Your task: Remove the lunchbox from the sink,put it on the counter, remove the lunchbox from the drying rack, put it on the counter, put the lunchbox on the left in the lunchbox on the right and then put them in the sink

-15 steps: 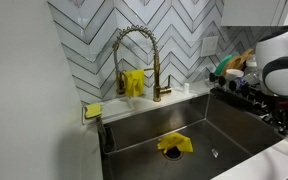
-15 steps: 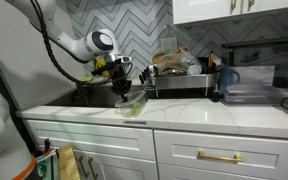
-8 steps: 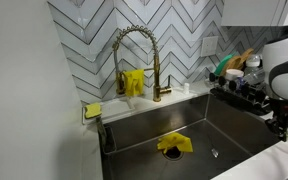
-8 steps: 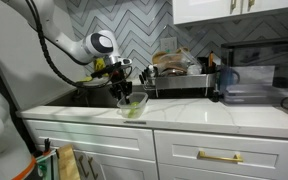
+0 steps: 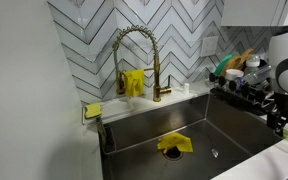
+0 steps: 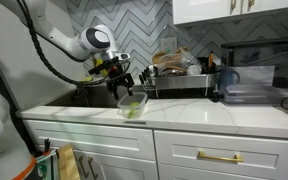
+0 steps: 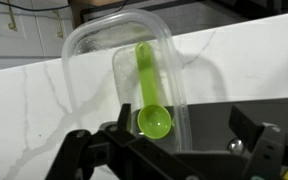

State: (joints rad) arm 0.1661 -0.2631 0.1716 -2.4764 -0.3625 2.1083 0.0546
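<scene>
Lunchbox (image 7: pixel 94 50) on counter (image 7: pixel 24 110) | green spoon (image 7: pixel 147 85) inside | jaws spread above

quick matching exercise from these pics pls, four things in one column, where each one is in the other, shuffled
1. clear lunchbox
2. green spoon
3. yellow cloth
4. gripper

a. lying in the sink basin
b. on the white counter
c. open, just above the lunchbox
d. inside the lunchbox

Pairs: 1-b, 2-d, 3-a, 4-c
</scene>
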